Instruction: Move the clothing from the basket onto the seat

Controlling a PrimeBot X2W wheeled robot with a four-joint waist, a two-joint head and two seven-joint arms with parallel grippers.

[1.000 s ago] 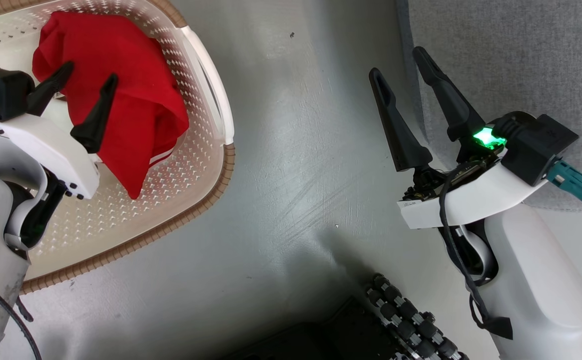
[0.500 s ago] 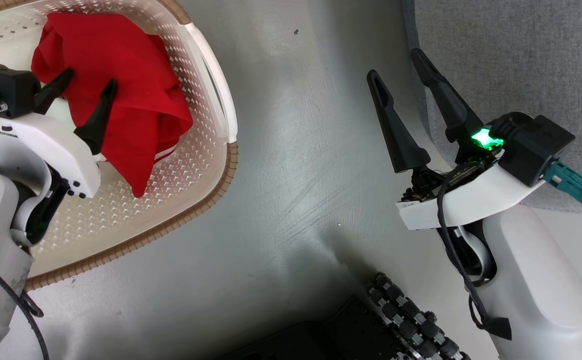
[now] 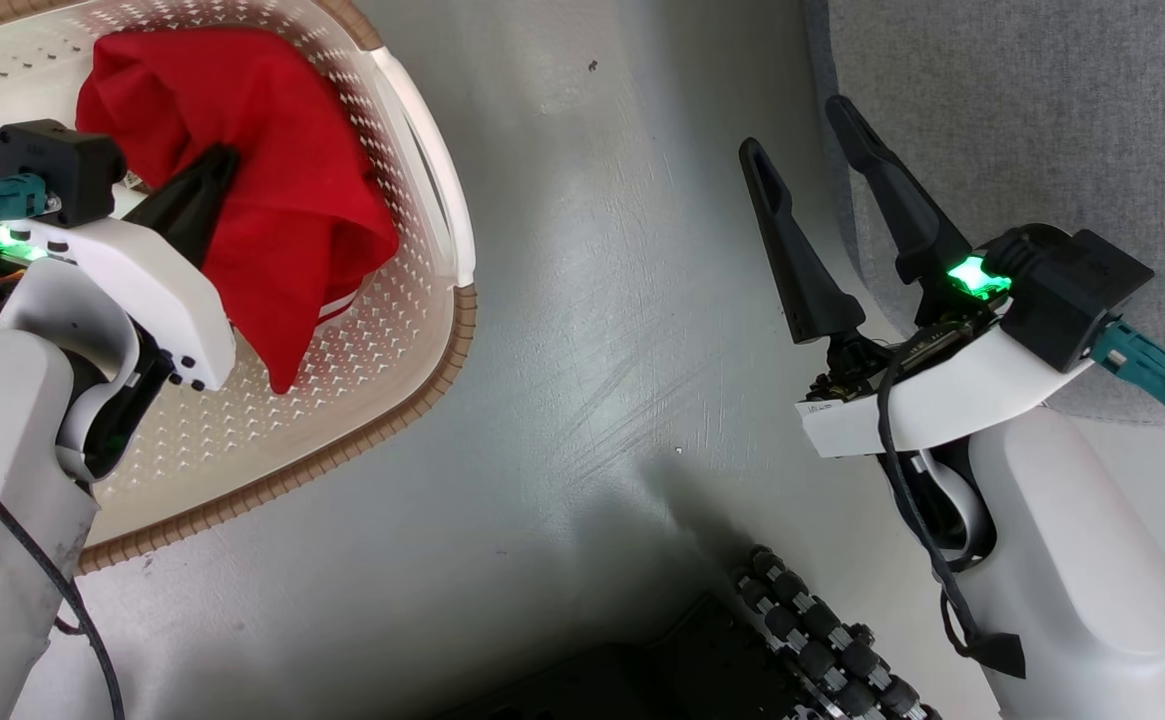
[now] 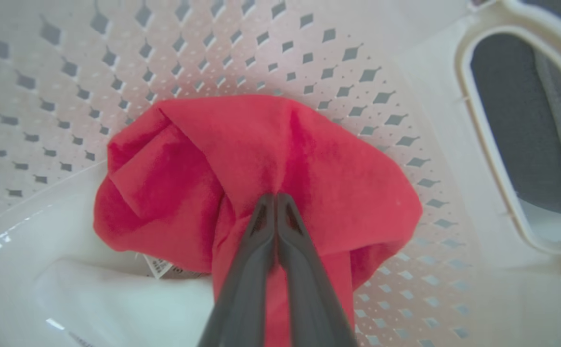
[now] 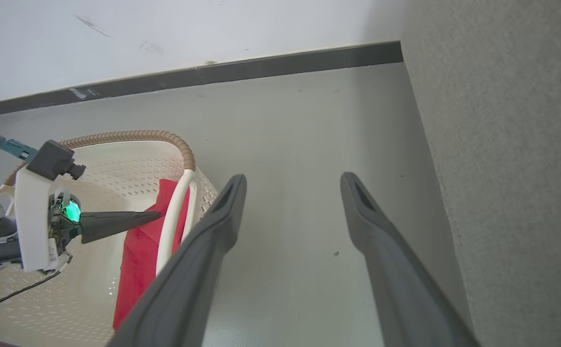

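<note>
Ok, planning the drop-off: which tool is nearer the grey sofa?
Right. The right tool hangs open beside the sofa; the left tool is across the floor, shut on the red garment in the basket.

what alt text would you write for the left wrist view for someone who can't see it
The left gripper, shut tight, pinches a fold of the crumpled red garment inside the cream perforated basket. A small label peeks out beneath the red cloth at the lower left, and the basket's side handle is at the right.
</note>
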